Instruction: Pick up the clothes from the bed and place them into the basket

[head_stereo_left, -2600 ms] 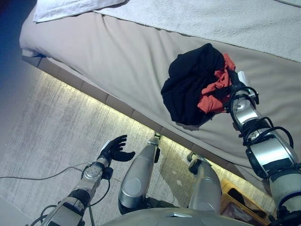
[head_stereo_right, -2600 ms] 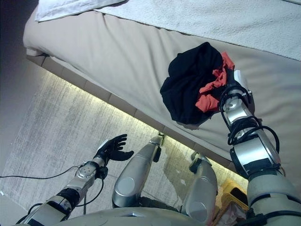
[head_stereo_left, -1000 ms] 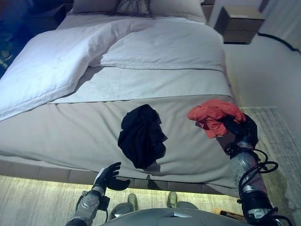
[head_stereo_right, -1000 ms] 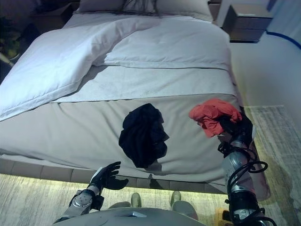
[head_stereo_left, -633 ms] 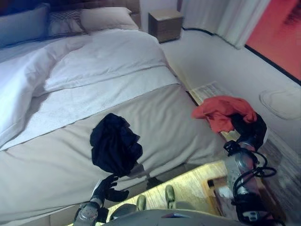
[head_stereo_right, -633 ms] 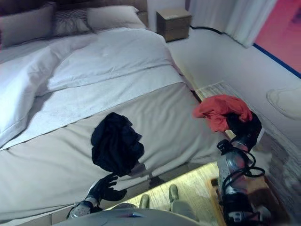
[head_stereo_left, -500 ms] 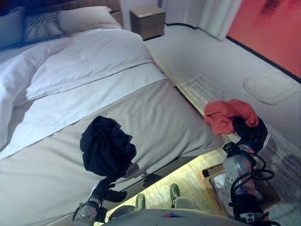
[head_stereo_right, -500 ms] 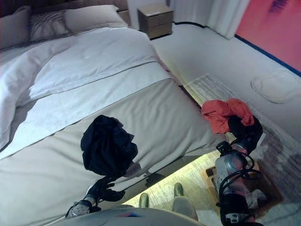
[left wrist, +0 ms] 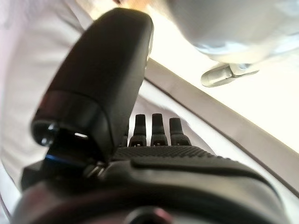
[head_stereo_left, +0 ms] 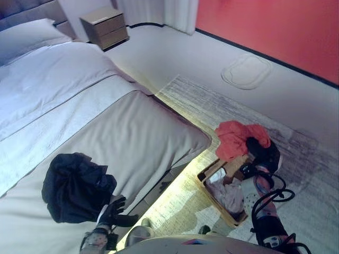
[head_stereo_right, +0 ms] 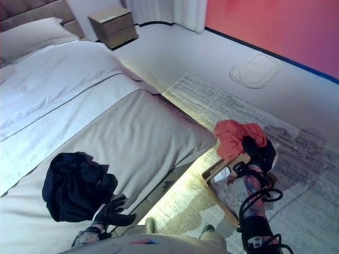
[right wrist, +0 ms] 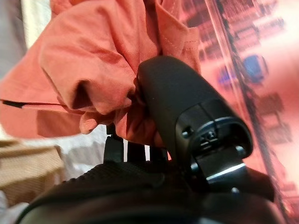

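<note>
Right hand [head_stereo_left: 263, 154] clenched on red garment [head_stereo_left: 234, 138] — now off the bed [head_stereo_left: 132, 132], held above basket [head_stereo_left: 228, 193] on the rug [head_stereo_left: 222, 100]; black clothing [head_stereo_left: 74, 186] unmoved on bed; left hand [head_stereo_left: 112, 211] low, fingers loosely spread, empty.

We find no text, label, number or sign that can be read in any view: neither on the bedding, the clothes, the floor rug nor the red wall at the upper right of the frame.
</note>
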